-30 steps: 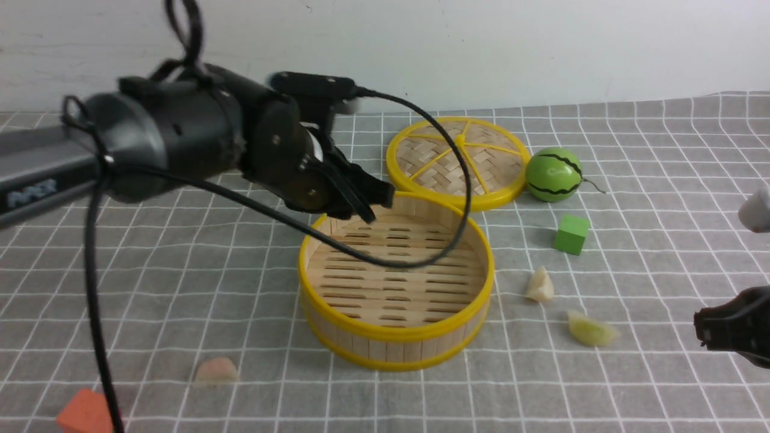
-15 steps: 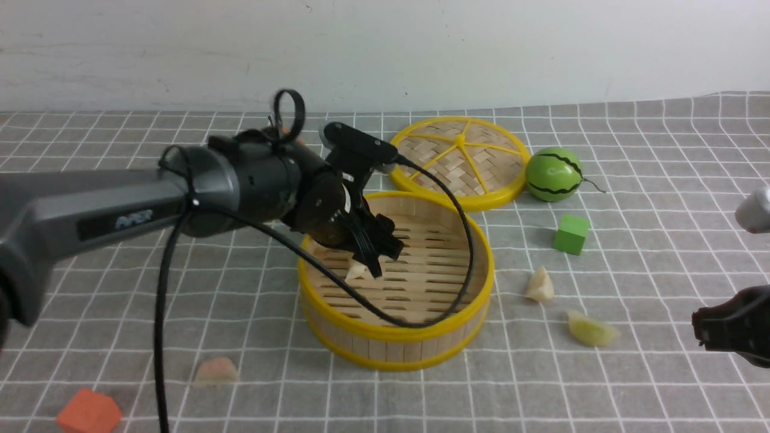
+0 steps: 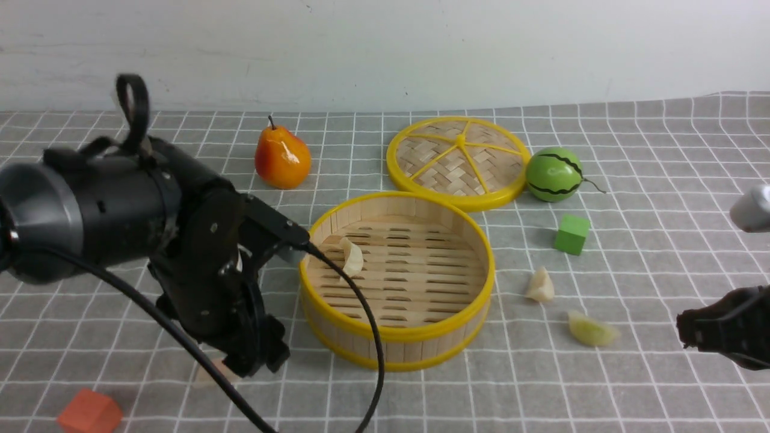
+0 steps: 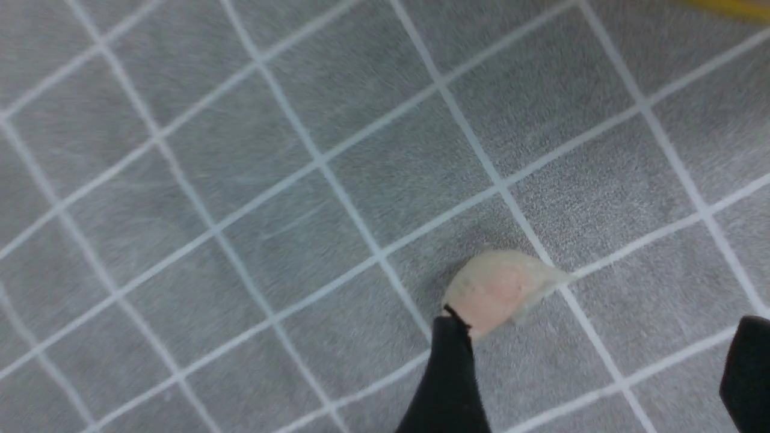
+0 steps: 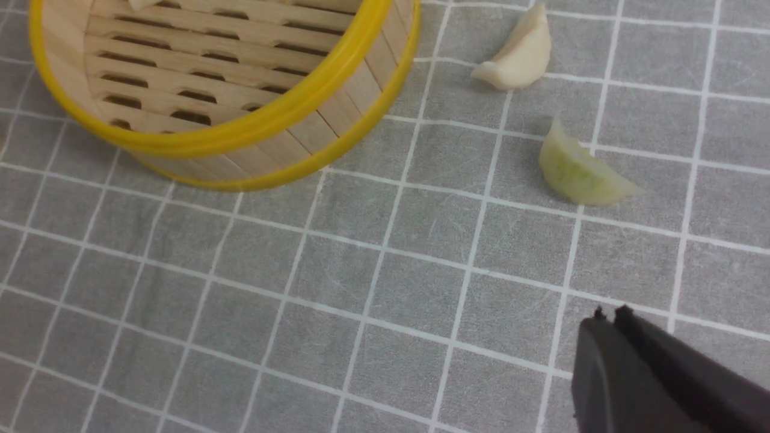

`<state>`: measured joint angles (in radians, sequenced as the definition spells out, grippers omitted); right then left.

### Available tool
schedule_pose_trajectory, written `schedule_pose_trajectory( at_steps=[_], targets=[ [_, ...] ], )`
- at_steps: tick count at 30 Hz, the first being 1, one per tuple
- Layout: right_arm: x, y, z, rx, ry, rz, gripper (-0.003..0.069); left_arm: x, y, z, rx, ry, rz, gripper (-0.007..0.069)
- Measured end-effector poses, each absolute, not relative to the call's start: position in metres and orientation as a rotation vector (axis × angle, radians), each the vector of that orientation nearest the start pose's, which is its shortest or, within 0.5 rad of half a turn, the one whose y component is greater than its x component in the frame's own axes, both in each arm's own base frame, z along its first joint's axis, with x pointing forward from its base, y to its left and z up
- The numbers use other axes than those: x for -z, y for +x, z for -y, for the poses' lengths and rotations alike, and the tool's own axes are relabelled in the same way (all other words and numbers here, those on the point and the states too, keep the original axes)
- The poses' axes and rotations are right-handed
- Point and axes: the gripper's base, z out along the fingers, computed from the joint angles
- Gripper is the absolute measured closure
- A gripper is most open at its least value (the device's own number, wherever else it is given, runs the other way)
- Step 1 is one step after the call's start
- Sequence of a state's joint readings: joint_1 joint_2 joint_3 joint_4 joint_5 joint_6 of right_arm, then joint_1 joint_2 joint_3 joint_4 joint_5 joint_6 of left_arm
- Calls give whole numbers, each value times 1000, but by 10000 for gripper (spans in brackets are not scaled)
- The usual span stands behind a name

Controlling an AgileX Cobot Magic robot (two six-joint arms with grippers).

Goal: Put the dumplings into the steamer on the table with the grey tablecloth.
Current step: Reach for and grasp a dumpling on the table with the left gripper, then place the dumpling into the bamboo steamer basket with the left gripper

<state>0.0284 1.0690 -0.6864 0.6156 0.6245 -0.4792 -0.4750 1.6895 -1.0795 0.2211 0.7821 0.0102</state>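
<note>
The bamboo steamer with yellow rims stands mid-table on the grey tablecloth. One white dumpling lies on its slat floor. My left gripper points down at the cloth left of the steamer and is open. The left wrist view shows the pinkish dumpling beside one fingertip, with nothing between the jaws of this gripper. A white dumpling and a yellow-green dumpling lie right of the steamer. My right gripper hovers shut near the yellow-green dumpling.
The woven lid lies behind the steamer, with a toy watermelon to its right and a pear to its left. A green cube sits right of the steamer. An orange block is at the front left.
The left gripper opened over the steamer and let go of a white dumpling, which now lies inside. The arm then swung down to the front left, over the pinkish dumpling. The right gripper barely moved.
</note>
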Motion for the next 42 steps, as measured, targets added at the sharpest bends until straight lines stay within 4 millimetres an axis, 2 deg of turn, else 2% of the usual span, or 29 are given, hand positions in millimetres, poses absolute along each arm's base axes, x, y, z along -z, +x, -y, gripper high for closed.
schedule_pose_trajectory(
  at_steps=[6, 7, 10, 16, 17, 18, 19, 22, 26, 31, 34, 36, 38, 42],
  targets=[
    [-275, 200, -40, -481, -185, -2370, 659, -176, 301, 138, -195, 932, -2730, 116],
    [-275, 200, -40, -492, -191, -2370, 657, -165, 303, 137, -234, 956, -2748, 141],
    [-275, 199, -41, -499, -194, -2371, 657, -159, 308, 136, -275, 959, -2748, 179],
    [-275, 199, -41, -500, -210, -2367, 655, -157, 312, 134, -327, 835, -2773, 362],
    [-275, 199, -41, -502, -209, -2366, 654, -157, 312, 134, -328, 827, -2775, 368],
    [-275, 199, -42, -502, -211, -2365, 653, -157, 311, 133, -327, 780, -2791, 445],
    [-275, 199, -42, -501, -212, -2365, 652, -159, 309, 132, -329, 754, -2806, 463],
    [-275, 199, -42, -504, -210, -2365, 650, -165, 305, 130, -331, 694, -2838, 453],
    [-275, 199, -42, -505, -209, -2364, 648, -196, 305, 131, -265, 564, -2778, 453],
    [-276, 200, -41, -501, -210, -2360, 645, -246, 314, 152, 79, 299, -2709, 453],
    [-276, 200, -41, -494, -208, -2353, 641, -272, 328, 172, 330, 198, -2638, 453],
    [-276, 201, -41, -491, -209, -2351, 638, -275, 335, 178, 372, 193, -2623, 453],
    [-275, 201, -41, -490, -201, -2347, 638, -267, 350, 189, 401, 200, -2631, 453],
    [-266, 198, -40, -482, -185, -2364, 636, -227, 369, 204, 330, 296, -2698, 453]
  ],
)
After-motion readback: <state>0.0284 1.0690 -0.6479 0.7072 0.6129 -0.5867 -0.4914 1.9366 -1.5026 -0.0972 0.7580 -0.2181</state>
